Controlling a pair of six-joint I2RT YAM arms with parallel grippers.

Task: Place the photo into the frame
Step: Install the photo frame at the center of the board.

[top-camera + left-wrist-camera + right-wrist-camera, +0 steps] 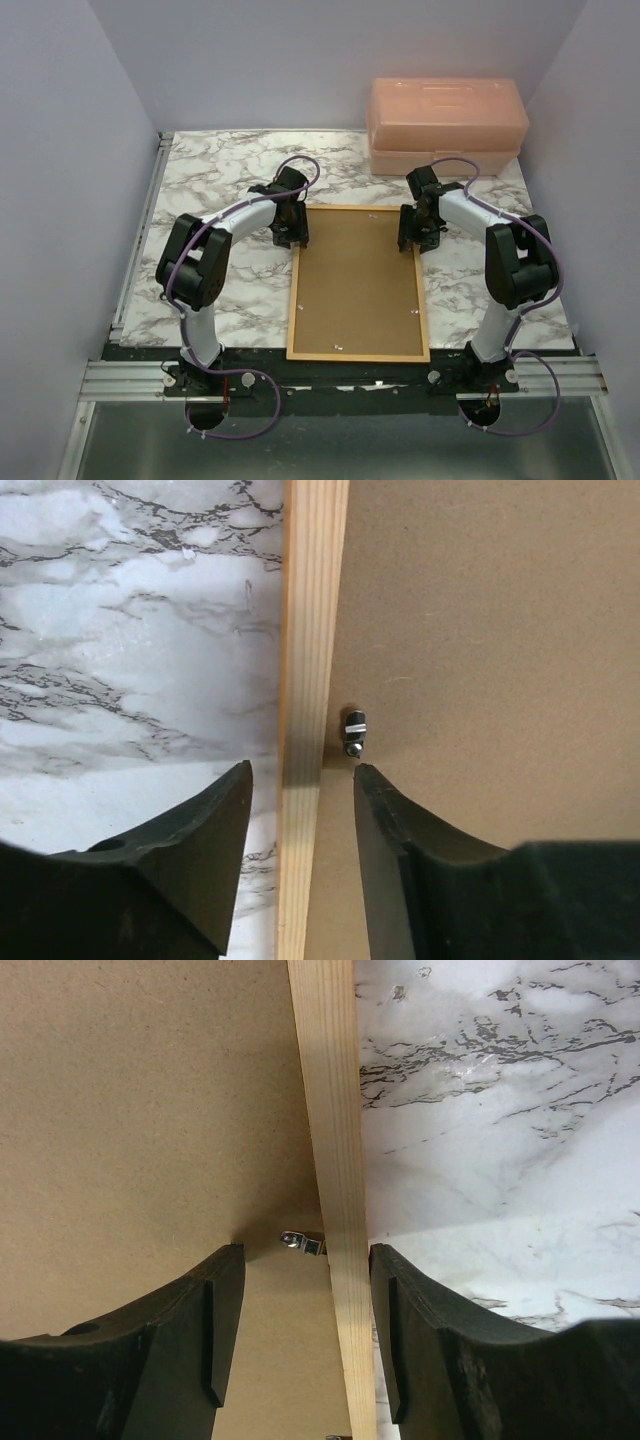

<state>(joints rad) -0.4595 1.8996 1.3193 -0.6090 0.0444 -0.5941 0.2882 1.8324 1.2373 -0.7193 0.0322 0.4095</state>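
**A:** Where's the photo? Can't spot it anywhere. The frame (296, 290) is face-down mid-tabletop (250, 300), backing board (360, 290) in it.

**B:** Left hand (301, 770) and right hand (306, 1248) are both released, each straddling a side rail. I'd swivel the clip (354, 732) gently, no prying.

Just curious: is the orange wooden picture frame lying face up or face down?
Face down: the orange wooden frame shows a plain brown backing board and a small metal clip.
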